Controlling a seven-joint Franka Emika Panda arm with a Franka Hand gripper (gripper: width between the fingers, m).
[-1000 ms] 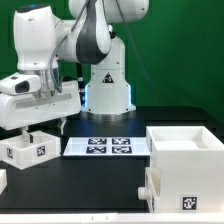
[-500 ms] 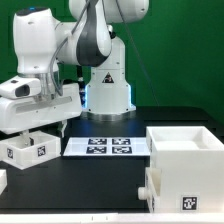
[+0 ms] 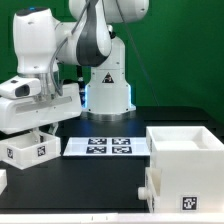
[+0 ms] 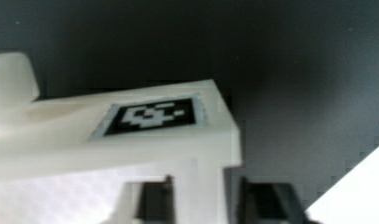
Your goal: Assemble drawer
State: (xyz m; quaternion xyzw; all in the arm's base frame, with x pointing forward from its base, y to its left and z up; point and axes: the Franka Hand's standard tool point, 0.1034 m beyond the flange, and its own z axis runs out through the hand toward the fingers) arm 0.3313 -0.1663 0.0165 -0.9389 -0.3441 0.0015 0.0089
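A small white drawer box with a tag on its front stands on the black table at the exterior view's left. My gripper is right over it, fingertips down at its rim. In the wrist view the gripper straddles the box's side wall. One dark finger is inside the box and the other outside, with a thin gap still showing. The tag on the box's outer side shows above. The large cube-shaped housing stands at the exterior view's right, a knob on its side.
The marker board lies flat between the small box and the housing. Another white part shows at the left edge. The robot's base stands behind the board, with a green wall behind it.
The gripper has partly closed at the small box. Its fingertips are still at the box's rim. The box has not moved.
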